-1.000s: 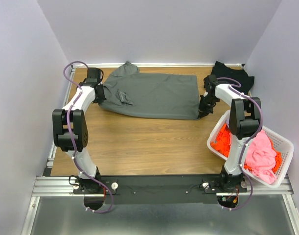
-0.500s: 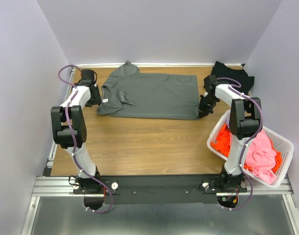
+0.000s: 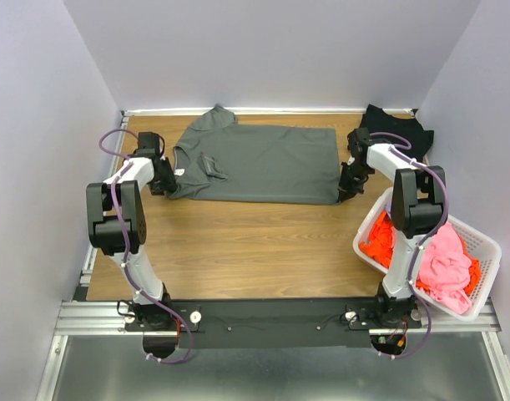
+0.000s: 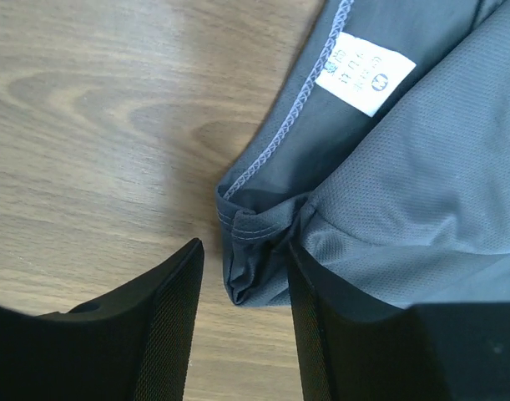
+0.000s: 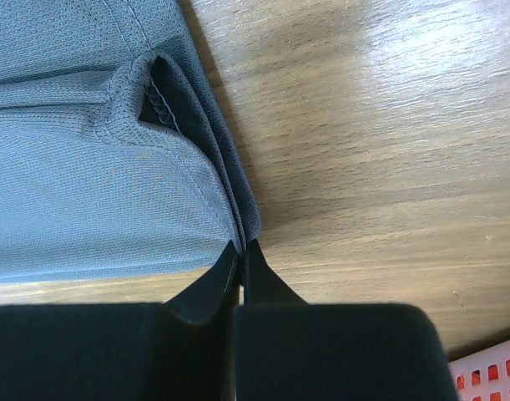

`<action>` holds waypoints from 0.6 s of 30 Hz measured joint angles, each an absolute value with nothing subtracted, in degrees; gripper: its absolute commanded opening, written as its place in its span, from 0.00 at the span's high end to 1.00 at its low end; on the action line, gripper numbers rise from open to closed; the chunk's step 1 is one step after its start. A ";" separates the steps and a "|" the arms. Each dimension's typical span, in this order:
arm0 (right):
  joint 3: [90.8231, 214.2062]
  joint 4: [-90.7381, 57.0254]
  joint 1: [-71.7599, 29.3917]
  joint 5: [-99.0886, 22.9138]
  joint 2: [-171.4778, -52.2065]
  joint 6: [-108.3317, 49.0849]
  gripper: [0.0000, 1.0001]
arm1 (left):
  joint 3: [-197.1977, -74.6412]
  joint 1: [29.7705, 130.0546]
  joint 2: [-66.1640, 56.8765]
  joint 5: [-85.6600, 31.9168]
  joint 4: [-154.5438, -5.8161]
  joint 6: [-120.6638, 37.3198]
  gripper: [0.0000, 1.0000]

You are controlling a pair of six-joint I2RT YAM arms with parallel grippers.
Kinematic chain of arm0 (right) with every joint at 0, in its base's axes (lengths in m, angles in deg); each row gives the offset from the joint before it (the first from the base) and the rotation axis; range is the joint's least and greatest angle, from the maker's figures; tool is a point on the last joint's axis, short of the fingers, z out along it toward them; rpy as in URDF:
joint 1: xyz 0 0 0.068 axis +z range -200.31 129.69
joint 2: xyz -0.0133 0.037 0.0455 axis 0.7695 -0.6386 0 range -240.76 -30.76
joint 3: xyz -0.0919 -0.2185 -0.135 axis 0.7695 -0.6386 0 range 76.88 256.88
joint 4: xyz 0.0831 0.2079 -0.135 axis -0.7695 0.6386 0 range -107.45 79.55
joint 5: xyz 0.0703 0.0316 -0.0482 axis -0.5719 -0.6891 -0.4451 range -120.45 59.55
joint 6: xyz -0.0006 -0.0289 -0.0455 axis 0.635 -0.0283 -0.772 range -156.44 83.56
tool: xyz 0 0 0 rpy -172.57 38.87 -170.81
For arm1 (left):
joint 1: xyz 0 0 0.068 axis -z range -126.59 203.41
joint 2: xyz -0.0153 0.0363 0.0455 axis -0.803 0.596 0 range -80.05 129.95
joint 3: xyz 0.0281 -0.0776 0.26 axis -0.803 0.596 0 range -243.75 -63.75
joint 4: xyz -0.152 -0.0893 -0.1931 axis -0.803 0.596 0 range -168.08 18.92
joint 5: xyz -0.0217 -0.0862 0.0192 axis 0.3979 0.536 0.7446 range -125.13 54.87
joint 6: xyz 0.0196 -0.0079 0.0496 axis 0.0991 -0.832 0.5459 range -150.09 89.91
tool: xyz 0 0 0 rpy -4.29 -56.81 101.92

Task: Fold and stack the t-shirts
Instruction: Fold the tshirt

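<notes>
Along the left edge of the table (image 3: 255, 242), the left gripper (image 3: 161, 180) has come nearer since a second ago, moving slightly down at the near left corner of the dark grey t-shirt (image 3: 263, 163). Its fingers (image 4: 167, 317) are standing spread, with a bunched seam of the shirt lying between them. That edge of the shirt, which was bulging toward the arm earlier, is now lying straighter. A white label (image 4: 363, 73) is showing inside the neckline. The right gripper (image 3: 345, 190) is staying where it was, its fingers (image 5: 209, 288) pressed together and pinching the near right hem corner of the dark grey t-shirt, which is lying spread flat across the far half of the table. A black t-shirt (image 3: 396, 129) is sitting crumpled in the far right corner.

A white basket (image 3: 480, 238) is resting at the right edge, beside the right arm. It is holding an orange t-shirt (image 3: 376, 238) at its left end and a pink t-shirt (image 3: 446, 263) heaped beside it.
</notes>
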State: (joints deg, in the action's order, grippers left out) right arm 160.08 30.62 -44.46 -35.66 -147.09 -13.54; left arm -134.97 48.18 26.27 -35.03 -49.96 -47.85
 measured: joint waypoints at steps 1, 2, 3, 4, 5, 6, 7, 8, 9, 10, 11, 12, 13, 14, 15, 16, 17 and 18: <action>160.08 30.60 -44.46 -35.66 -147.09 -13.54 0.95 | -134.86 48.18 26.30 -35.06 -50.09 -48.09 0.60; 160.08 30.62 -44.46 -35.66 -147.09 -13.54 0.95 | -134.80 48.18 26.30 -35.06 -50.24 -48.31 0.63; 160.08 30.60 -44.46 -35.66 -147.09 -13.54 0.95 | -134.75 48.18 26.30 -35.06 -50.39 -48.62 0.64; 160.08 30.60 -44.46 -35.66 -147.09 -13.54 0.95 | -134.71 48.18 26.30 -35.23 -50.59 -48.64 0.65; 160.08 30.60 -44.46 -35.66 -147.09 -13.54 0.95 | -134.60 48.18 26.30 -35.54 -50.79 -48.66 0.67; 160.08 30.60 -44.46 -35.66 -147.09 -13.54 0.95 | -134.49 48.18 26.30 -35.80 -50.85 -48.77 0.67; 160.08 30.60 -44.46 -35.66 -147.09 -13.54 0.95 | -134.36 48.18 26.30 -36.11 -50.94 -48.81 0.68; 160.10 30.60 -44.46 -35.66 -147.09 -13.54 0.95 | -134.12 48.18 26.30 -36.50 -51.07 -48.83 0.70; 160.08 30.62 -44.46 -35.66 -147.09 -13.54 0.95 | -133.77 48.18 26.30 -36.96 -51.12 -48.83 0.78; 160.08 30.62 -44.46 -35.66 -147.09 -13.54 0.96 | -133.46 48.18 26.30 -37.22 -51.20 -48.81 0.82; 160.08 30.60 -44.49 -35.66 -147.09 -13.54 0.96 | -133.16 48.16 26.30 -37.46 -51.29 -48.83 0.88; 160.08 30.60 -44.49 -35.66 -147.09 -13.54 0.96 | -132.68 48.11 26.30 -37.77 -51.49 -48.88 0.97; 160.04 30.60 -44.51 -35.64 -147.09 -13.54 0.96 | -132.50 48.00 26.12 -37.96 -51.62 -49.12 1.00; 159.95 30.56 -44.55 -35.66 -147.07 -13.54 0.96 | -132.35 47.98 26.12 -38.05 -51.86 -49.03 1.00; 159.93 30.56 -44.55 -35.66 -147.01 -13.54 0.96 | -132.24 47.89 26.01 -38.14 -51.99 -49.12 1.00; 159.73 30.51 -44.60 -35.66 -146.88 -13.54 0.96 | -132.15 47.81 26.01 -38.12 -52.08 -49.18 1.00; 159.60 30.49 -44.64 -35.66 -146.79 -13.54 0.96 | -132.06 47.70 25.92 -38.14 -52.21 -49.18 1.00; 159.36 30.49 -44.70 -35.64 -146.66 -13.54 0.96 | -131.93 47.54 25.84 -38.14 -52.32 -49.21 1.00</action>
State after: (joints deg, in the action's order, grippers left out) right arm 159.36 30.49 -44.70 -35.64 -146.66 -13.54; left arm -131.93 47.54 25.84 -38.14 -52.32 -49.21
